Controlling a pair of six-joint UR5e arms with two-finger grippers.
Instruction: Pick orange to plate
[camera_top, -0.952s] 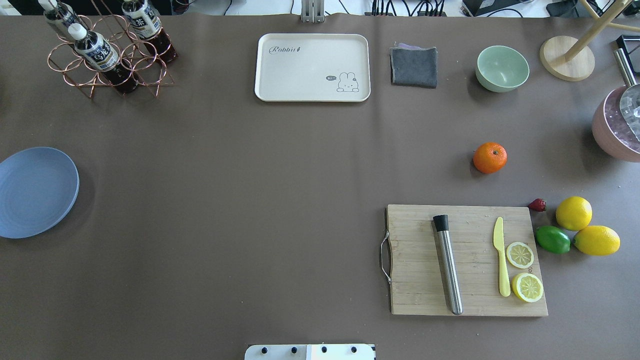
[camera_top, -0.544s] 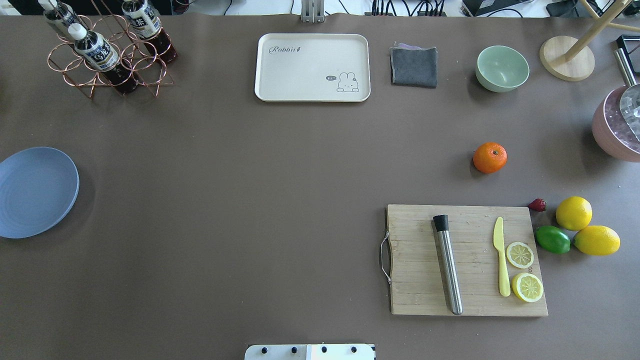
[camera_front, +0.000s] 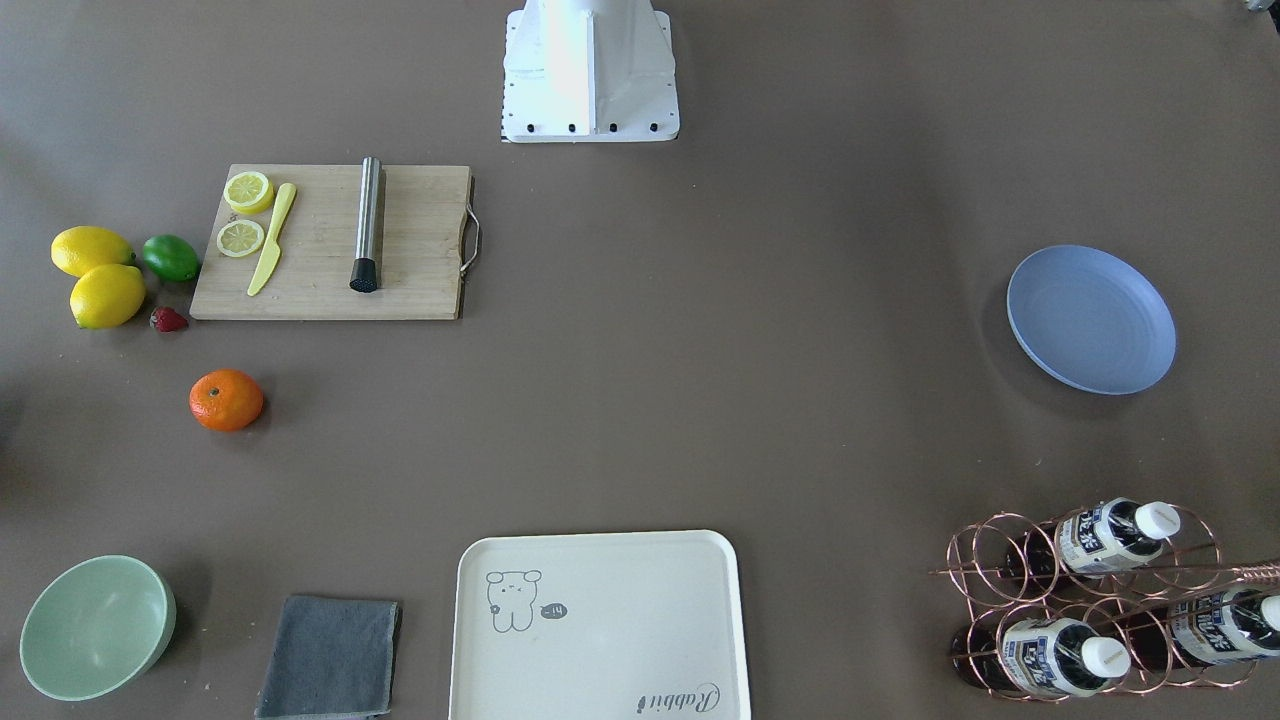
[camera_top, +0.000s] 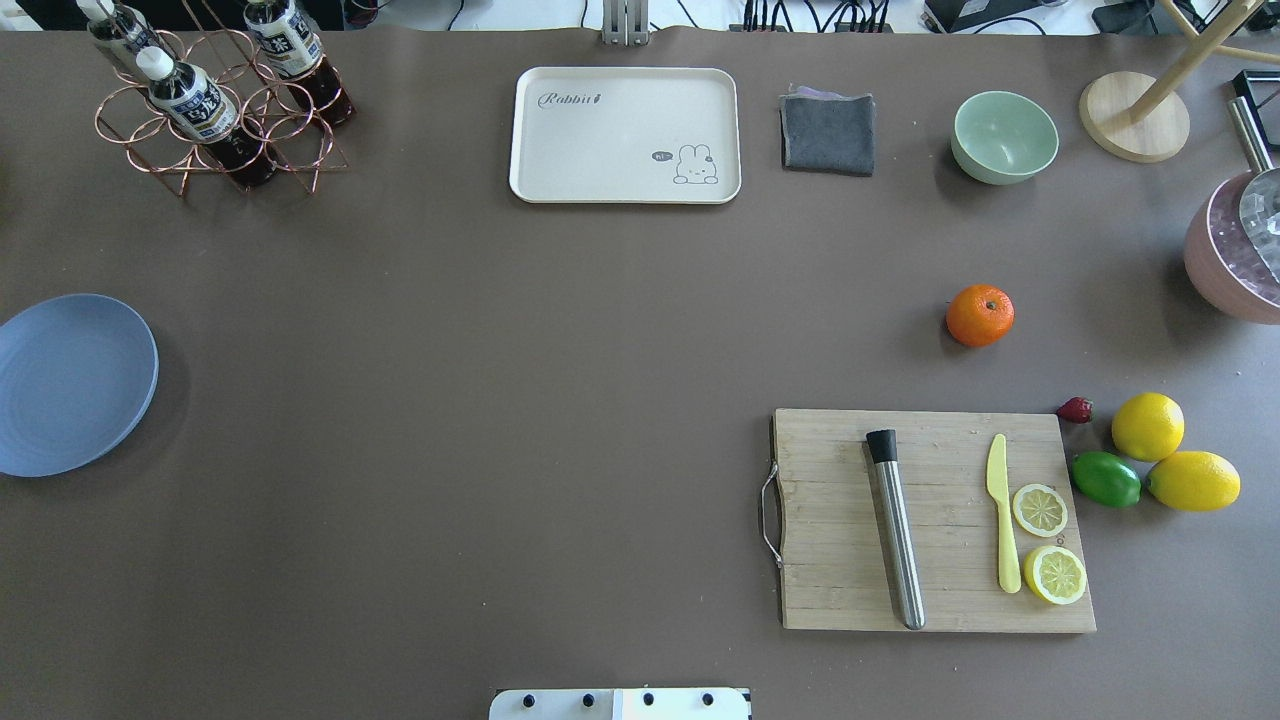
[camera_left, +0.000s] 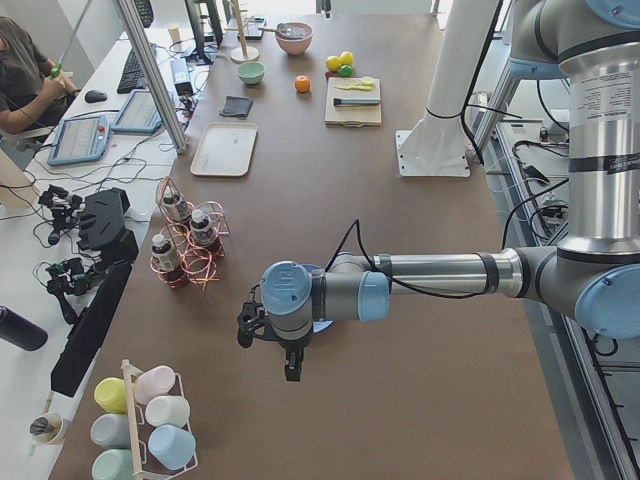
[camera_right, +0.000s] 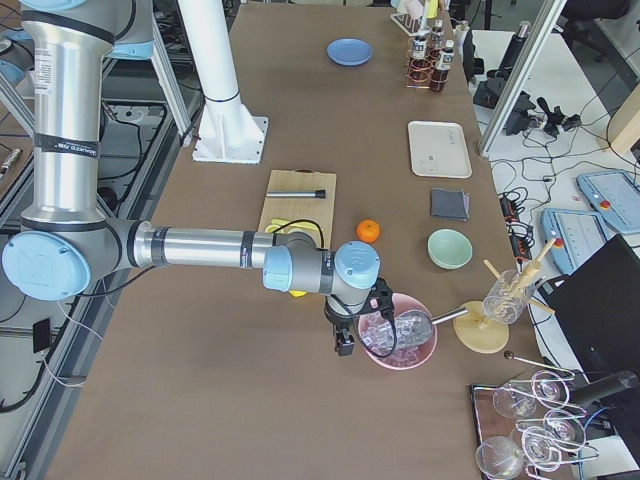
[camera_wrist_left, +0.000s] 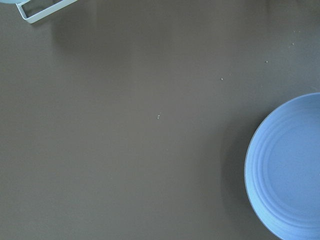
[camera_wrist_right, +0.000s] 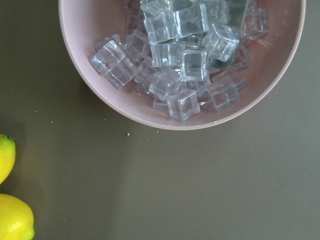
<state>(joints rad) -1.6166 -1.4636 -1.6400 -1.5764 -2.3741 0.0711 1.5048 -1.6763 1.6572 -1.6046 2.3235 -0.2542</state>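
The orange (camera_top: 980, 315) lies alone on the brown table on the right side, just beyond the cutting board (camera_top: 935, 520); it also shows in the front-facing view (camera_front: 226, 400). The blue plate (camera_top: 70, 385) rests empty at the table's far left edge, and its rim fills the right of the left wrist view (camera_wrist_left: 290, 170). My left gripper (camera_left: 290, 368) hangs beside the plate, seen only in the exterior left view. My right gripper (camera_right: 343, 345) hangs near the pink ice bowl (camera_right: 398, 335), short of the orange (camera_right: 368, 231). I cannot tell whether either gripper is open or shut.
Two lemons (camera_top: 1148, 426), a lime (camera_top: 1105, 479) and a strawberry (camera_top: 1075, 409) lie right of the board, which carries a metal muddler, a yellow knife and lemon halves. A cream tray (camera_top: 625, 135), grey cloth (camera_top: 828, 132), mint bowl (camera_top: 1004, 137) and bottle rack (camera_top: 215, 100) line the far side.
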